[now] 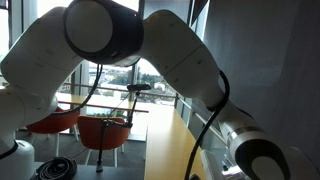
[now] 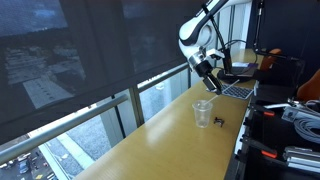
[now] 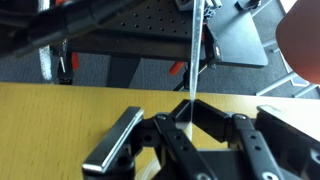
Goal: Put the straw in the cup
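A thin white straw (image 3: 193, 60) runs straight up the middle of the wrist view. My gripper (image 3: 191, 104) is shut on its middle, the dark fingers meeting around it. In an exterior view the clear plastic cup (image 2: 203, 112) stands upright on the long wooden table (image 2: 165, 135). The gripper (image 2: 208, 68) hangs above the cup, a little toward the far end. The straw is thin but can be made out there. In the wrist view the cup's rim shows at the bottom. The white arm (image 1: 150, 45) fills much of an exterior view.
A small dark object (image 2: 219, 122) lies on the table just beside the cup. An open laptop (image 2: 238, 88) sits at the table's far end. Windows run along one side, and shelves with cables (image 2: 295, 120) along the other. Red chairs (image 1: 100, 130) stand beyond the table.
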`<move>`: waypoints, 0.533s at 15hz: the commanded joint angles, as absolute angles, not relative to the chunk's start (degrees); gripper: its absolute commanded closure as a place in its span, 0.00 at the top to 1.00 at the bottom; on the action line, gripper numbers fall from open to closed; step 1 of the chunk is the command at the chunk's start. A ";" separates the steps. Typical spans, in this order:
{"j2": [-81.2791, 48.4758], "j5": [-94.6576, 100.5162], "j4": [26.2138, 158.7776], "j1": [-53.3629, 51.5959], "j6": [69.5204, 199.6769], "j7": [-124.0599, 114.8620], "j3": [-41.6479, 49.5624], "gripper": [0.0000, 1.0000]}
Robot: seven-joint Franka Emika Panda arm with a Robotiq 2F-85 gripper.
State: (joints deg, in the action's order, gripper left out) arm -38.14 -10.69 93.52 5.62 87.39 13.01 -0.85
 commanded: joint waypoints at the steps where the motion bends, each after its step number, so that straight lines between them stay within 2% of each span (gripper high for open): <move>1: -38.80 -10.31 92.05 5.89 85.36 12.61 -0.85 0.03; 8: -39.88 -10.44 90.36 6.15 84.89 12.48 -0.78 0.03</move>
State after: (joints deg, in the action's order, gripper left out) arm -38.42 -10.69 93.17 5.83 87.34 13.01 -0.71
